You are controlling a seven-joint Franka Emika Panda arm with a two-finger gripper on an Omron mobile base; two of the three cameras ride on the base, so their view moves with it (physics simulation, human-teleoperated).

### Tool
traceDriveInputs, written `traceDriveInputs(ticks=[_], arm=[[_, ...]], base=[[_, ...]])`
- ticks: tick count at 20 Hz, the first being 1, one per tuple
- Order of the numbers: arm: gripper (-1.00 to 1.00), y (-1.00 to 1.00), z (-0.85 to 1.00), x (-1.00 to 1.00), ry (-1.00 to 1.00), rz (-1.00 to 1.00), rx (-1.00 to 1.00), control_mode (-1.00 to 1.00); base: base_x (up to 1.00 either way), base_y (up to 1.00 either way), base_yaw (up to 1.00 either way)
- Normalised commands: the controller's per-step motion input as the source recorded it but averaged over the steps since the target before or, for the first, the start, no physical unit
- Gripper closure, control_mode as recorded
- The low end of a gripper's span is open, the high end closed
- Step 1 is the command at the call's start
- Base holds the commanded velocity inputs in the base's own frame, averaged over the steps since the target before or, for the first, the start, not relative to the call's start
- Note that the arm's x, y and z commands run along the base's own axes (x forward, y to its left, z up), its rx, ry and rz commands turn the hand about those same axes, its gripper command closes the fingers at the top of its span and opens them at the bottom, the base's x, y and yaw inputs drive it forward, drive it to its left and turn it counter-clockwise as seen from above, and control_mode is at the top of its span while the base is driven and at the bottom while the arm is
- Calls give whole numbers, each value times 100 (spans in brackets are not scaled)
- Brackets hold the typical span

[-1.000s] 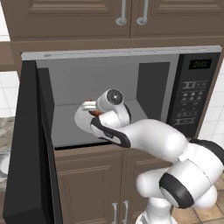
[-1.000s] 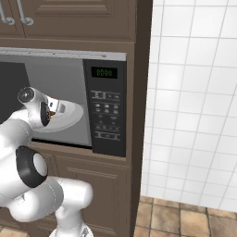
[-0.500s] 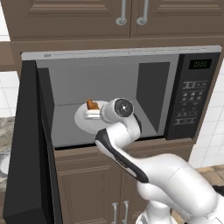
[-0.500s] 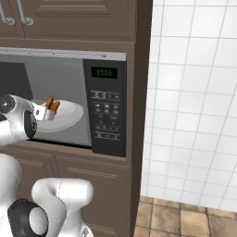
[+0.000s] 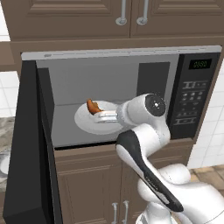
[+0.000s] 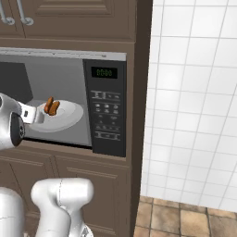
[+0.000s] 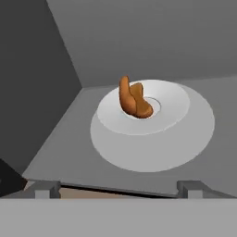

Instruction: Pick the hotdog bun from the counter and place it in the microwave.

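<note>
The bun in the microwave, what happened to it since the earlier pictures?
The gripper let go of the hotdog bun and pulled back toward the front of the microwave, jaws now open and apart from the bun. The bun rests alone on the round white plate. The microwave door stayed open, and the plate didn't move.

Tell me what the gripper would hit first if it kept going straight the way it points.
Probably the small orange-brown hotdog bun on the round white plate; the open gripper points into the microwave at it, though depth is uncertain.
</note>
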Motion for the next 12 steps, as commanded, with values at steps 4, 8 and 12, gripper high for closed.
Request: traceDriveInputs(ticks=[4,8,12], arm=[[-100,-16,66,-100,17,23,0,-100],[-100,-3,46,-100,31,13,-4,-100],[-100,-32,4,-100,8,5,-9,-100]], base=[[0,0,0],[0,0,0],[0,0,0]])
